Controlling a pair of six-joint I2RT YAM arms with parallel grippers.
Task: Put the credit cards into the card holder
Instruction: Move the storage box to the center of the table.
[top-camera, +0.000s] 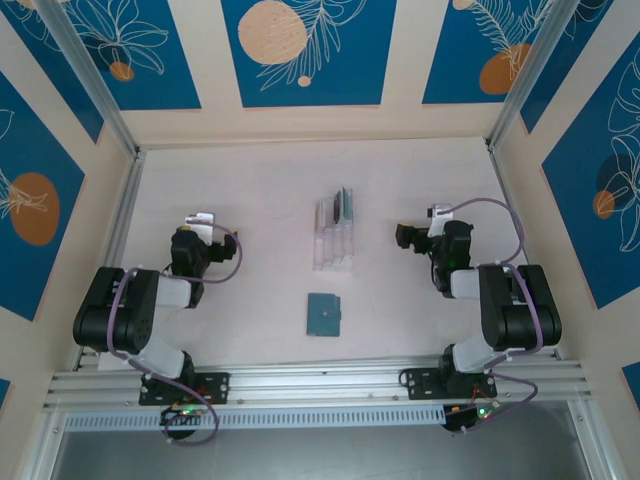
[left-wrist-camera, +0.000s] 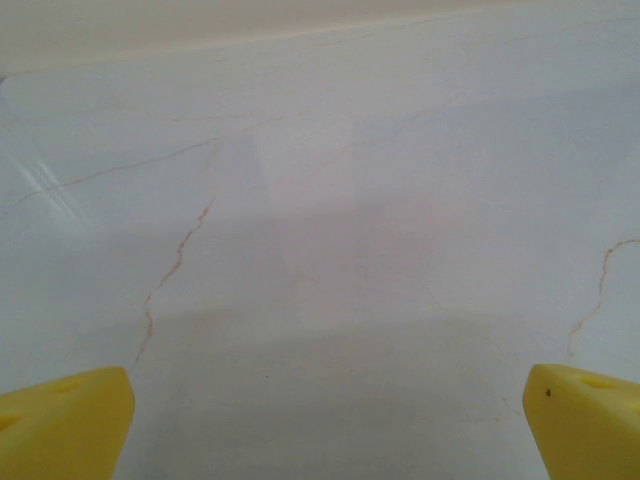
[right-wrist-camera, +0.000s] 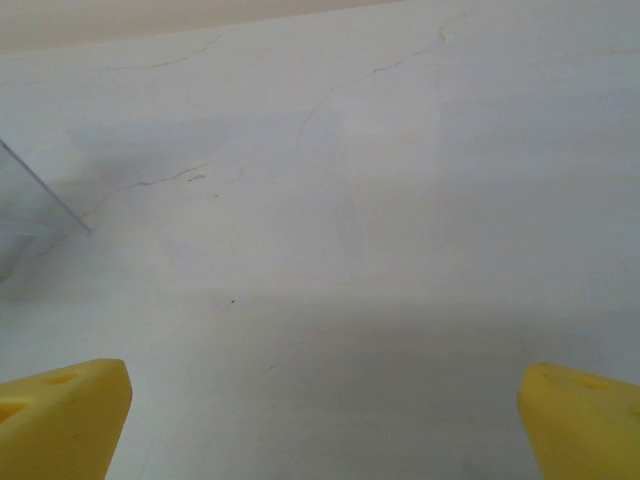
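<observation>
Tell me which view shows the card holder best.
Top external. The card holder lies whole and flat on the table, nearer than the clear rack, between the arms. The left wrist view gives marbled tabletop past the left fingertips. The right wrist view gives tabletop past the right fingertips.

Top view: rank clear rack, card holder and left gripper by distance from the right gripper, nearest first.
From the right gripper:
1. clear rack, just to its left at mid-table, with the credit cards standing in it.
2. card holder, to its left and nearer the bases.
3. left gripper, across the table on the far left.
</observation>
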